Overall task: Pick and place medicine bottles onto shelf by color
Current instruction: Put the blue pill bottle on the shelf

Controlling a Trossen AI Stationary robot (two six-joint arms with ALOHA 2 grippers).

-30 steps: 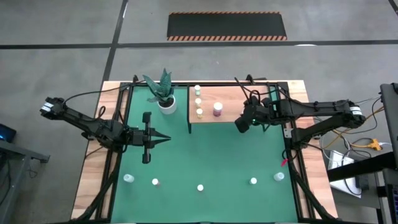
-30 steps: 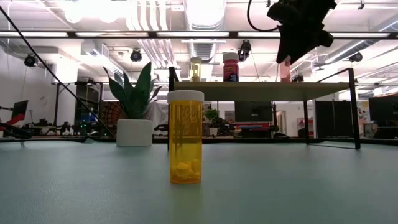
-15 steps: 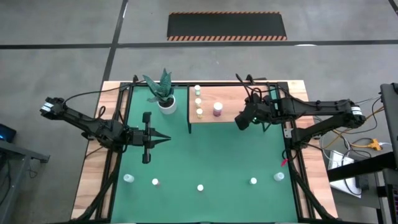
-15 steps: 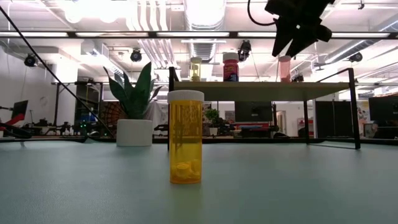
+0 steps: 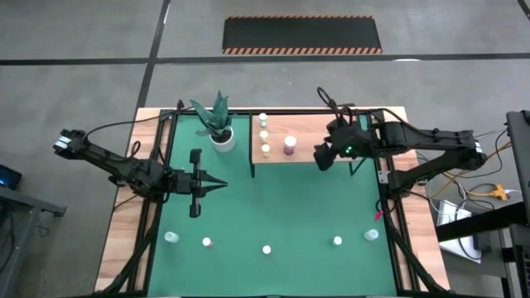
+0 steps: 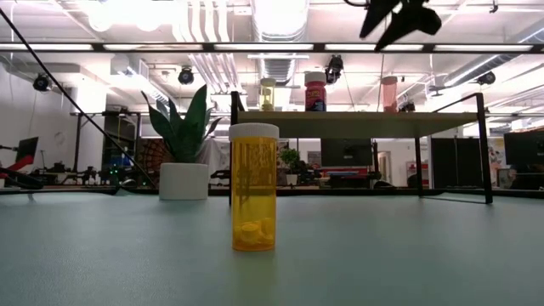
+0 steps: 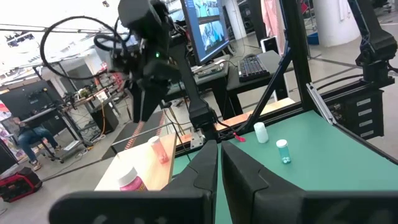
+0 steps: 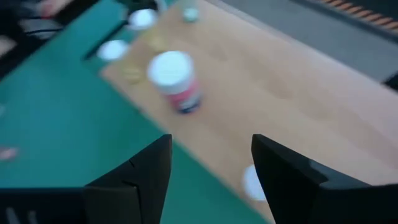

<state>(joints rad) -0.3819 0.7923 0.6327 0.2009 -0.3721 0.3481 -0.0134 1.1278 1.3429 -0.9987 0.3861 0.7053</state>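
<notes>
The shelf (image 5: 306, 136) stands at the mat's far right. On it stand two yellow bottles (image 5: 264, 134), a teal one, a larger magenta bottle (image 5: 290, 145) and a pale pink bottle (image 6: 389, 93). My right gripper (image 5: 321, 157) hangs open above the pink bottle, whose white cap (image 8: 252, 183) shows between its spread fingers; it touches nothing. My left gripper (image 5: 222, 184) waits shut over the mat's left half. Several more bottles stand upright along the mat's near edge: two whitish ones (image 5: 171, 237), a pink one (image 5: 206, 242), an orange one (image 5: 338, 241) and a teal one (image 5: 372, 235).
A white pot with a green plant (image 5: 222, 139) stands just left of the shelf. The shelf's black legs (image 6: 481, 144) reach down to the green mat (image 5: 273, 207). Black frame bars run along the mat's left and right sides. The middle of the mat holds nothing.
My right gripper let go of the pale pink bottle on the shelf's right part, its fingers spread, and it rose straight up clear of the bottle. The bottle stays upright on the board. The left arm kept still.
</notes>
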